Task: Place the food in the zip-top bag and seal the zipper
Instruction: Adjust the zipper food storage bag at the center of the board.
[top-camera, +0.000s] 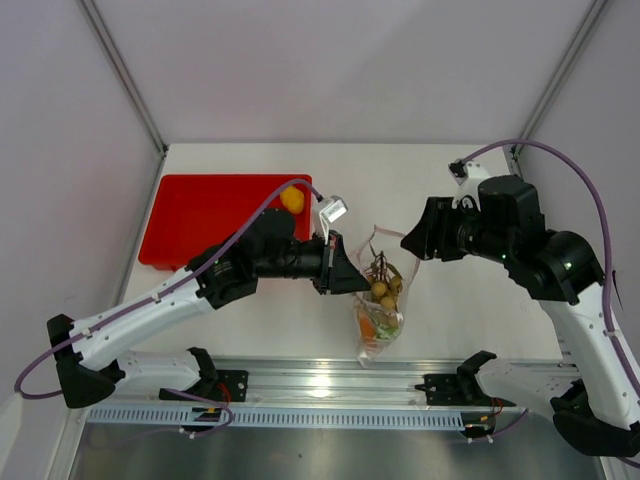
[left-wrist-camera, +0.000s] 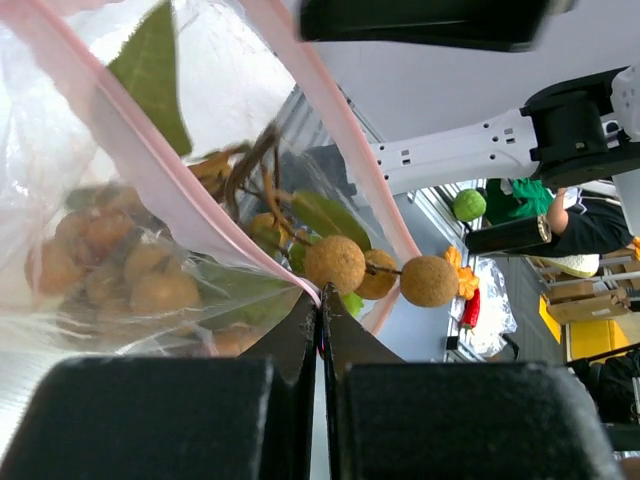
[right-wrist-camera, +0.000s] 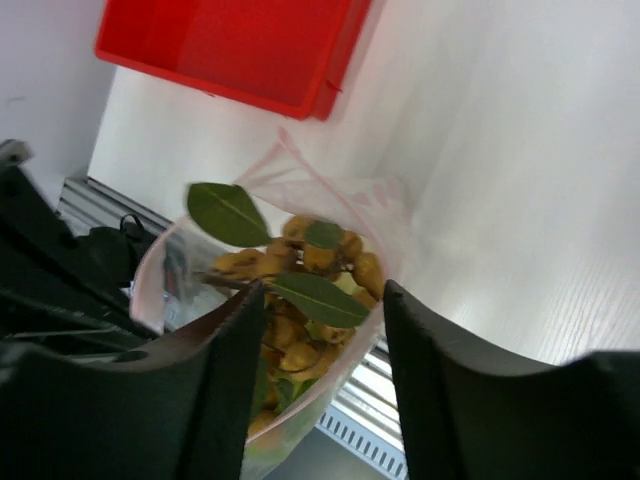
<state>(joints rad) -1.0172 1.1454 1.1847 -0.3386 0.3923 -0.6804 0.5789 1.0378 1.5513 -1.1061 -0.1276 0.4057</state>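
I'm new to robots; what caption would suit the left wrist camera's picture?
Left gripper pinching the pink rim of the bag, tan berries and leaves at its open mouth.

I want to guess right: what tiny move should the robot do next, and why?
Probably the open right hand should grip the other side of the bag's rim. The left hand pinches the bag's rim, but a few berries poke out past the zipper, so it could not seal.

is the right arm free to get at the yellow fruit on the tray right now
Probably not easily: the yellow fruit sits on the red tray right behind the left arm, whose left gripper, shut on the zip-top bag, lies across the open right gripper's way.
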